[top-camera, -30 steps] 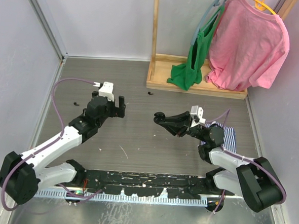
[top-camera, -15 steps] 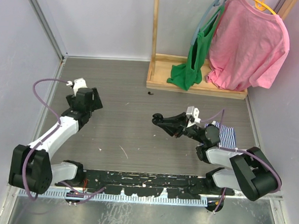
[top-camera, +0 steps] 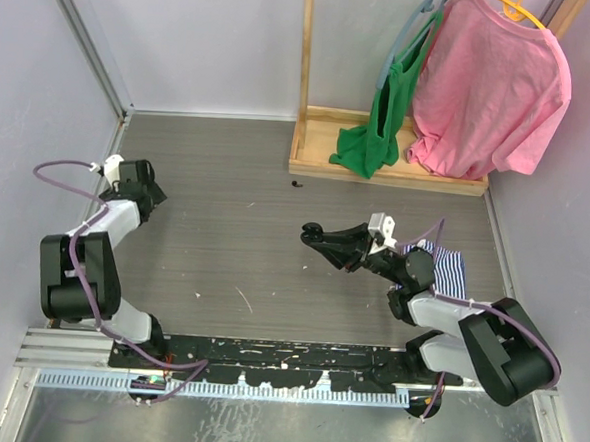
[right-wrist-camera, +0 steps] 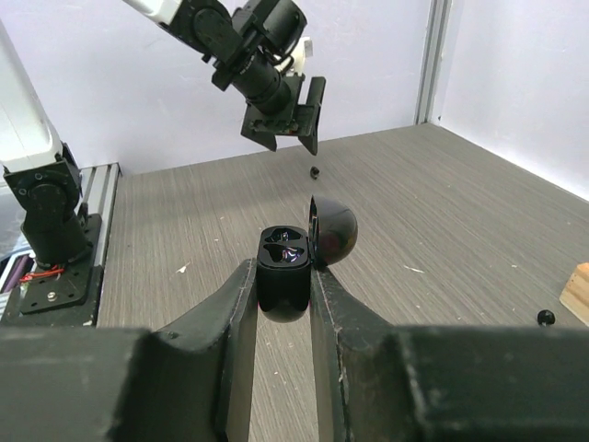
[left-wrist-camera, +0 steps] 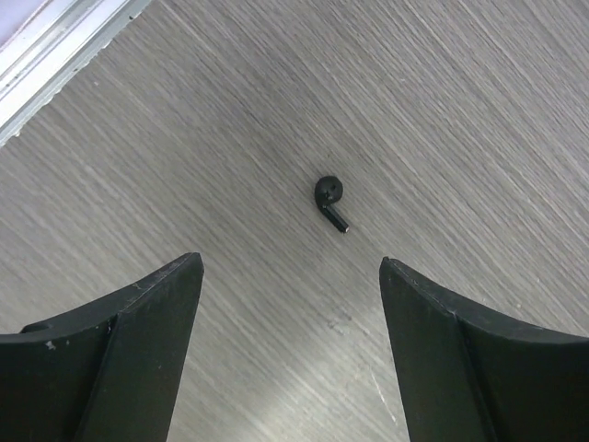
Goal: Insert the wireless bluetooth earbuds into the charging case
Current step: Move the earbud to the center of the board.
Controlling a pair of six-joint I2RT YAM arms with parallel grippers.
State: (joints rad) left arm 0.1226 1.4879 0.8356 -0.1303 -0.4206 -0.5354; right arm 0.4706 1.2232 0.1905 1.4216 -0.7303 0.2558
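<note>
Robot lab cell: partition walls (top-camera: 216, 36), aluminium mounting rail (top-camera: 67, 347).

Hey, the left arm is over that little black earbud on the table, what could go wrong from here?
The earbud is tiny and lies flat on the table ahead of the open left tool; its thick fingers could nudge or flick it away.
The right tool pinches the open case by its lower half only, so pressing an earbud in might tilt or slip it.

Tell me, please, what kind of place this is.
Probably a lab robot test cell: two arms bolted at a table edge, plain walls around, a wooden rack with a pink shirt.
</note>
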